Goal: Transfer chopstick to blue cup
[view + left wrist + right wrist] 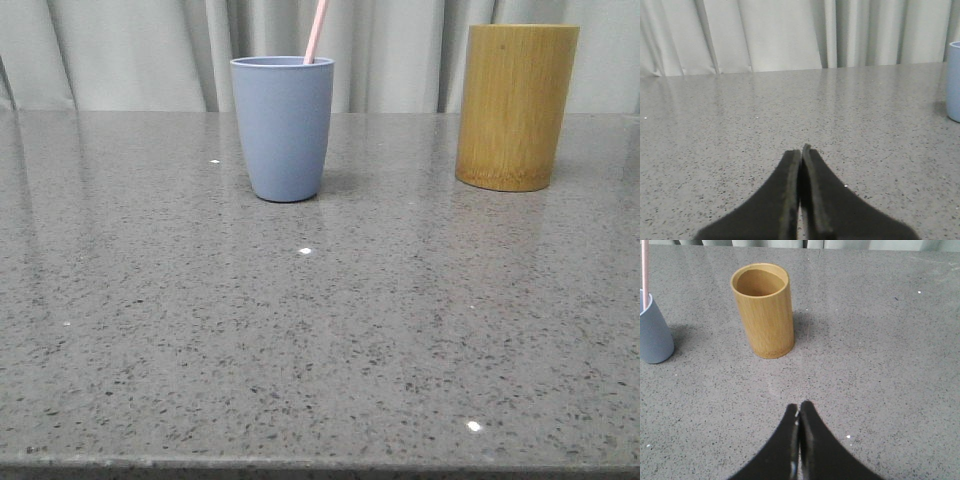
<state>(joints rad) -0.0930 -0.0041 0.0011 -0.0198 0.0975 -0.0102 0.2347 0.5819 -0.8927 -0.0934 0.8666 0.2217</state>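
Front view: the matte grey-blue tapered cup (283, 128) stands upright on the grey speckled stone table (320, 340), left of centre and towards the far edge. A thin pale pink chopstick (316, 32) rises from inside it, leaning against the rim on the cup's right side and running out past the top of the frame (only the upper part shows; whether it is one stick or a pair cannot be told). To the right, well apart from the cup, stands the taller yellow-brown bamboo cylinder holder (516, 106), also upright. A pale pleated curtain (140, 50) hangs behind the table. Neither arm appears in this view, and nothing lies between the two containers. Left wrist view: the left gripper (801, 152) has its two dark fingers pressed together with nothing between them, held above bare tabletop. A sliver of the blue cup (954, 82) shows at the frame edge, well apart from the fingertips. Right wrist view: the right gripper (799, 409) is likewise closed on nothing, its tips meeting above the table. The bamboo holder (763, 310) stands near, ahead of the fingertips, and its visible interior shows only bare wall. The blue cup (654, 332) stands beside the holder, apart from it, with the pink chopstick (645, 270) standing up out of it.
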